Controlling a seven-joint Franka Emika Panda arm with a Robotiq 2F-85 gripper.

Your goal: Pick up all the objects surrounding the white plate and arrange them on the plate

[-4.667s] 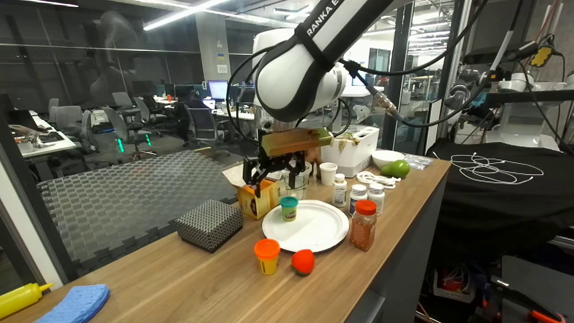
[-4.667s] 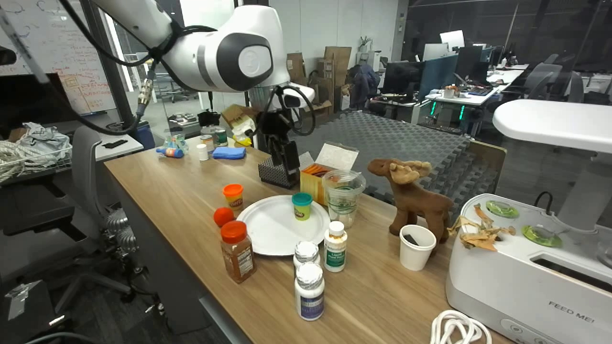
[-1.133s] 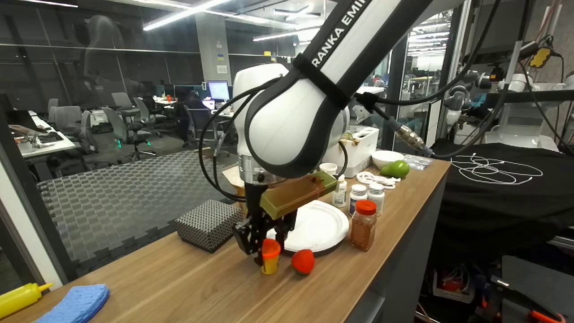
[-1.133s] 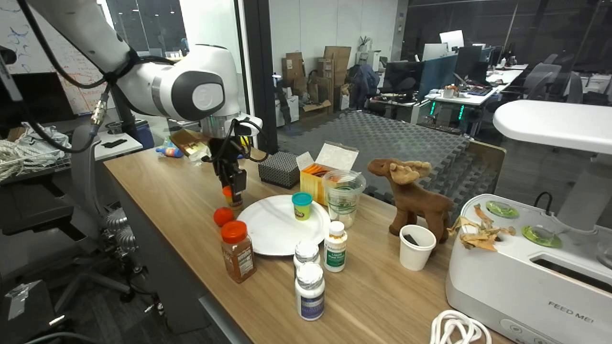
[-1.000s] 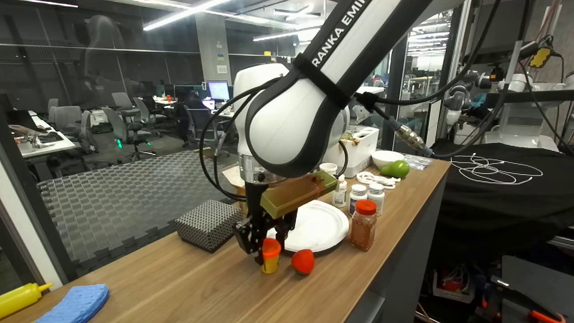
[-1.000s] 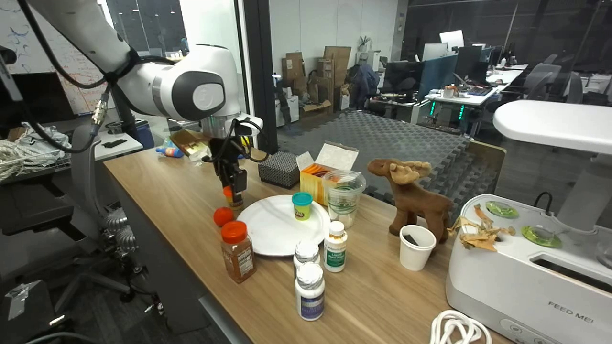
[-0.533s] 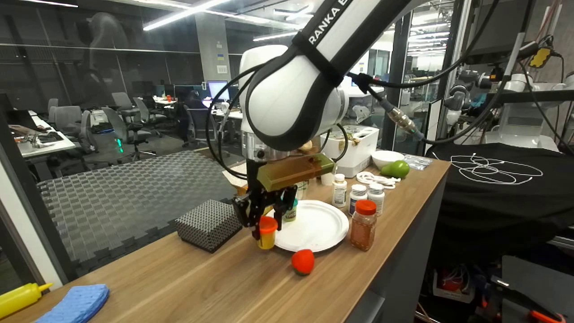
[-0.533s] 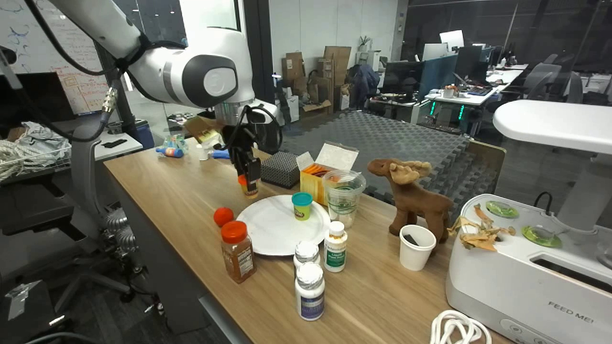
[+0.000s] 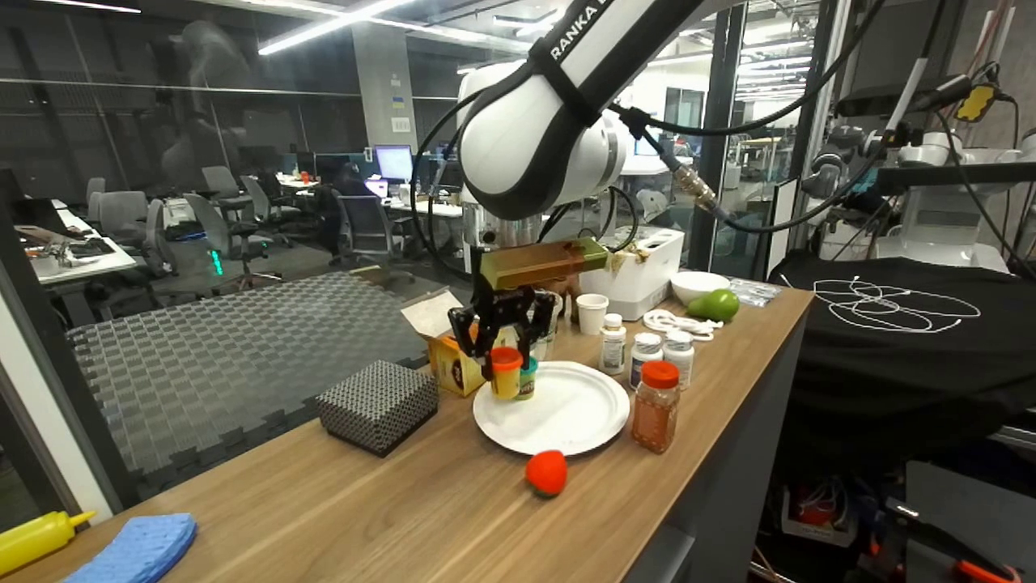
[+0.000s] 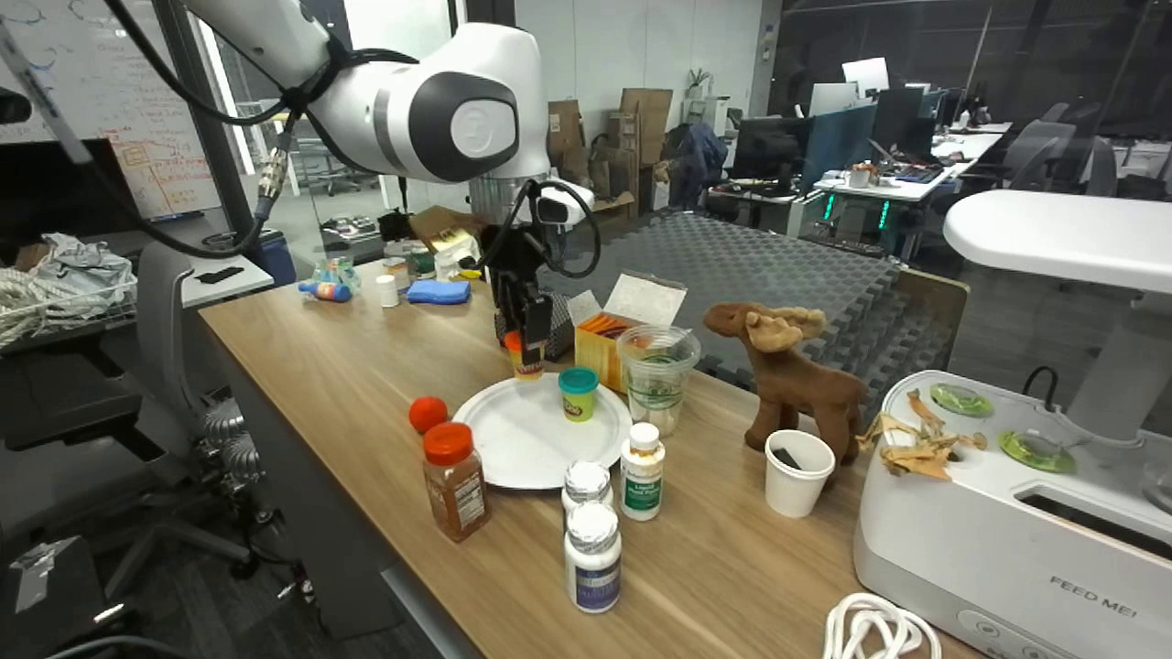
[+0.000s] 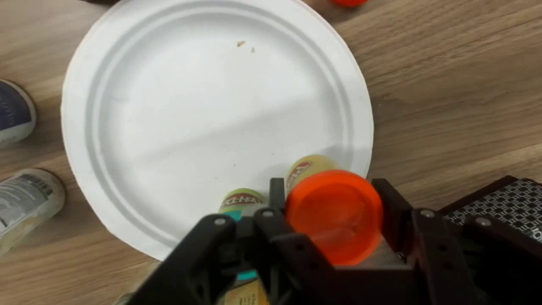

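Your gripper (image 11: 329,190) grasps the orange-lidded tub (image 9: 506,384) over the left side of the white plate (image 9: 566,429) in an exterior view; contact unclear. Released here, it might tip on the raised rim; drift right and you could knock the teal-lidded tub (image 10: 578,397). Wood-grain table (image 9: 364,518) below, grey matting (image 9: 259,340) and office chairs (image 9: 209,220) beyond.

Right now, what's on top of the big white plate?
A teal-lidded tub stands on the plate, with little brown specks. The jaws hold an orange-lidded tub at its edge; I can't tell if that one touches. Whatever's under the tubs is covered.
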